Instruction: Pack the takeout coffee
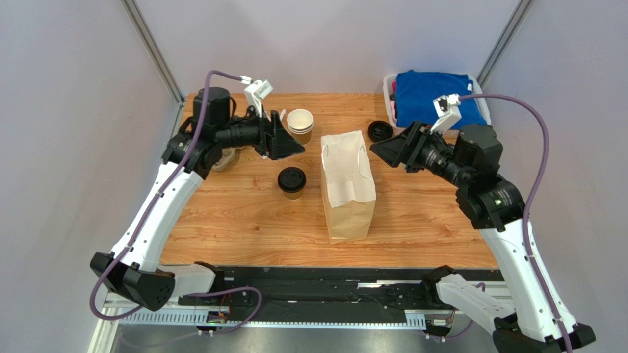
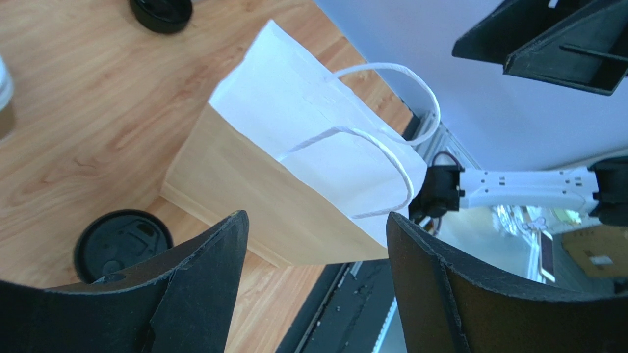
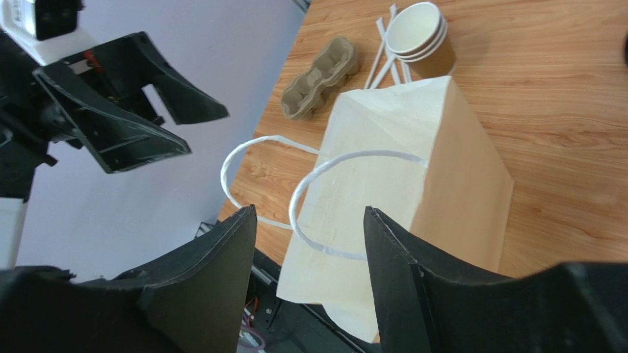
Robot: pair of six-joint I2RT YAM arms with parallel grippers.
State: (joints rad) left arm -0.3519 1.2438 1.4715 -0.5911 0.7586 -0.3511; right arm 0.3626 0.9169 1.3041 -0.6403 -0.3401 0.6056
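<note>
A wooden table [image 1: 243, 220] is taken up at its middle by a tall paper bag [image 1: 346, 191] with white cord handles. Blue cloth [image 1: 431, 95] is piled at the far right corner. The left gripper [image 2: 317, 220] and right gripper [image 3: 309, 212] are held on either side of the bag, fingers spread apart, nothing between them. A stack of lidless cups [image 1: 300, 123] is seen beyond the lidded coffee cup [image 1: 292, 182], which is set just left of the bag, apart from it. A loose lid [image 1: 379, 131] is placed just beyond and to the right of the bag.
</note>
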